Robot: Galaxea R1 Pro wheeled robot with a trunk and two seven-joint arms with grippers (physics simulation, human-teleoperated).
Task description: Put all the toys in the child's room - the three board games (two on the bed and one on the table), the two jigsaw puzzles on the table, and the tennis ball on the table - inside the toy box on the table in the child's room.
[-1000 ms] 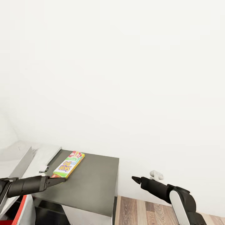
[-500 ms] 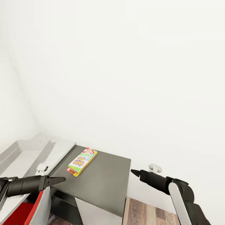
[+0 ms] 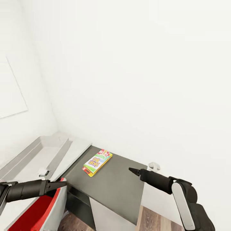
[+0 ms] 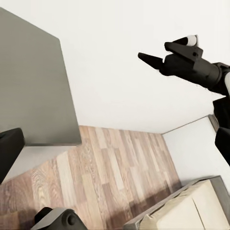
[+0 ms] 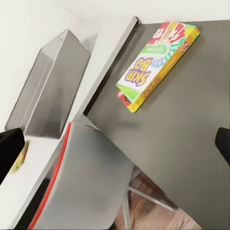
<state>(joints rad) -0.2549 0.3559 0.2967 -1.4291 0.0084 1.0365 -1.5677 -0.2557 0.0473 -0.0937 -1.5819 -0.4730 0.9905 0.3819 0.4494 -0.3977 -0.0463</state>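
At the left of the head view the toy box (image 3: 48,150) is seen on the pale part of the table (image 3: 118,189), its inside largely visible and looking empty, so nothing seems to have been stowed yet. The left gripper (image 3: 59,185) hangs above a grey chair with red trim (image 3: 48,208), fingers set wide apart, nothing held. Further right, one board game (image 3: 98,162) lies flat on the dark end of the table, ungrasped and still to be boxed. The right gripper (image 3: 132,170) is poised just beside it, empty; its wrist view shows fingers set wide apart. The chair may obstruct approach.
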